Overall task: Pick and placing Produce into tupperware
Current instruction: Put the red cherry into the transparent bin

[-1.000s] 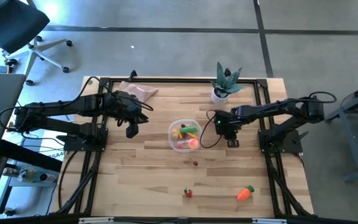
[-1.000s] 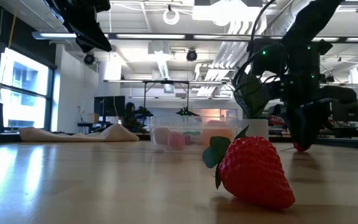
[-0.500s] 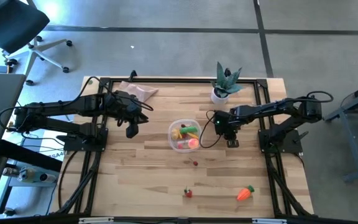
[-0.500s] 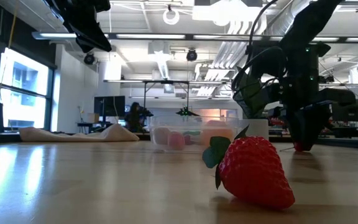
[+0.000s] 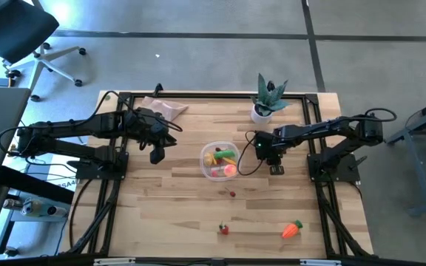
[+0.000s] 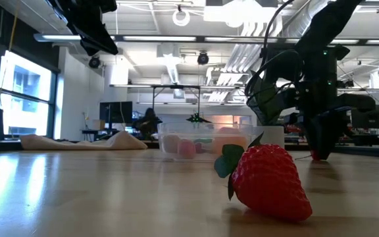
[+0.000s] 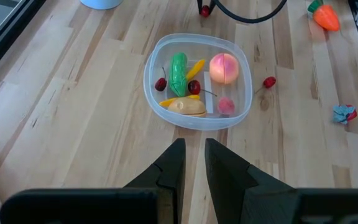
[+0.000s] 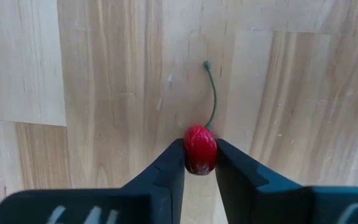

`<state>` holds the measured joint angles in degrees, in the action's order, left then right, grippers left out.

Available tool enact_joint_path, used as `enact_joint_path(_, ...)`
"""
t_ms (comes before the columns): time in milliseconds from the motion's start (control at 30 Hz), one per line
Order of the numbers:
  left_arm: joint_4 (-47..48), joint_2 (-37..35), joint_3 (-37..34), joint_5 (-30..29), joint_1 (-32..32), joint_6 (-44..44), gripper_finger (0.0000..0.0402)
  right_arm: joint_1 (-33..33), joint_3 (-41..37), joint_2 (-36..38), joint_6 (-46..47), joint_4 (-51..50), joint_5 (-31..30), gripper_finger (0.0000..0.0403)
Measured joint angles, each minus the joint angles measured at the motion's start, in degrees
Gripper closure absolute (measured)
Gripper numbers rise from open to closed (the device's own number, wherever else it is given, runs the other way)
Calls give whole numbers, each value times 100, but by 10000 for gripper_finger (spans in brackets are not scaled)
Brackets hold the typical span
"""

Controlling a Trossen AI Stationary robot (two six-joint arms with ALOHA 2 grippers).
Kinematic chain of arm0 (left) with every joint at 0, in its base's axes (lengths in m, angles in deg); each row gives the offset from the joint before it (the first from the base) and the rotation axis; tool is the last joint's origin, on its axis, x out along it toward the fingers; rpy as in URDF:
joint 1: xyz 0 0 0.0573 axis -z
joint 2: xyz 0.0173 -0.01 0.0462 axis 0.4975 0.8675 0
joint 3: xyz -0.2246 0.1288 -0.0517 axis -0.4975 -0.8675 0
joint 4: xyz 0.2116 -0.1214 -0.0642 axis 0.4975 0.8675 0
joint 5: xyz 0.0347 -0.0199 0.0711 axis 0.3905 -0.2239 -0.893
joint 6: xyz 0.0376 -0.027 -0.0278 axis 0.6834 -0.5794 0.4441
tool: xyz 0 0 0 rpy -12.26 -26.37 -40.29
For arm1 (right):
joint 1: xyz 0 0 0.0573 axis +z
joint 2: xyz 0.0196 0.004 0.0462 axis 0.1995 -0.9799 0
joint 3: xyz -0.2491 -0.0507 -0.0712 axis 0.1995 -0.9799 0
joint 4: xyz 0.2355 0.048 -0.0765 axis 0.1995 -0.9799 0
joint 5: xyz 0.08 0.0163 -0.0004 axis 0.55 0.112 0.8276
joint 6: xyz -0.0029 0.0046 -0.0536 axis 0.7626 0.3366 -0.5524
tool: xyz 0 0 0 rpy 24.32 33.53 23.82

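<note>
Tupperware (image 5: 220, 161) sits mid-counter, plant (image 5: 268, 98) behind. Right end effector (image 8: 199, 163) grips a cherry (image 8: 200, 149) beside it; left end effector (image 7: 192, 163) closed, clear. Strawberry (image 5: 224, 228) and carrot (image 5: 292, 230) near the front edge.

A big open lab or workshop; long ceiling lights (image 6: 176, 38) and pipes overhead, a grey concrete floor (image 5: 198, 59), a rolling office chair (image 5: 21, 37) nearby.

My right gripper (image 8: 200, 163) sits low on bare wood right of the tupperware (image 5: 220, 160), mid-tabletop. The potted plant (image 5: 268, 98) blocks the far edge. A strawberry (image 5: 224, 228) and carrot (image 5: 292, 230) dot the near edge; open board lies between.
</note>
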<state>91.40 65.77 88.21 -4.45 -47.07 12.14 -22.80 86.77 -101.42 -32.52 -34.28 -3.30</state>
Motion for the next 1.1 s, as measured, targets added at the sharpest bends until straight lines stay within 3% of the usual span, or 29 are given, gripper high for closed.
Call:
enact_joint_path(467,0,1,0,0,-2,-1,350,4,283,37,268,-36,111,341)
enact_joint_path(733,0,-1,0,-1,-2,1,350,7,1926,450,335,-625,258,341)
enact_joint_path(933,0,-1,0,-1,-1,0,350,7,3453,442,922,-422,280,341)
enact_joint_path(1100,0,-1,0,0,0,0,350,7,3994,336,916,-395,314,341)
